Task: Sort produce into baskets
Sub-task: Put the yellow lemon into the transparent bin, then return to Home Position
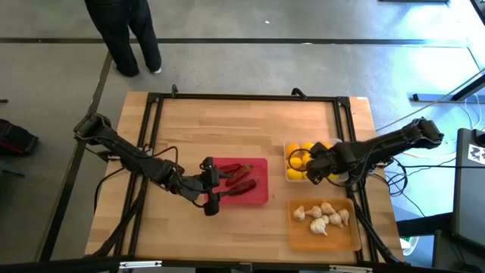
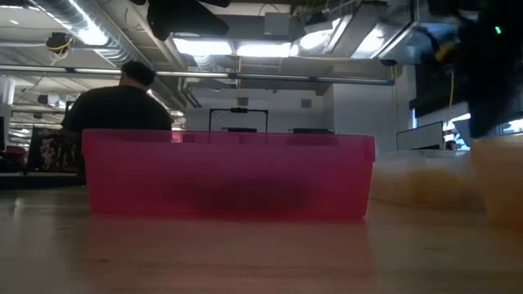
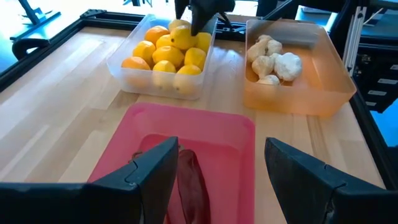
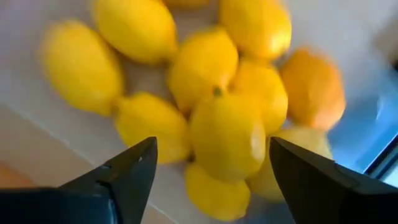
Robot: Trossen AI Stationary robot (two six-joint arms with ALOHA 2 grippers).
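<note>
Right claw (image 4: 211, 171) spread wide above lemons (image 4: 227, 134), nothing held, clear tray (image 1: 291, 176)

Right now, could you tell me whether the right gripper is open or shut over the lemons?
Open. The right gripper hangs over the lemons in the clear tray; its fingers stand wide apart, one lemon showing between them, apparently unclamped.
</note>
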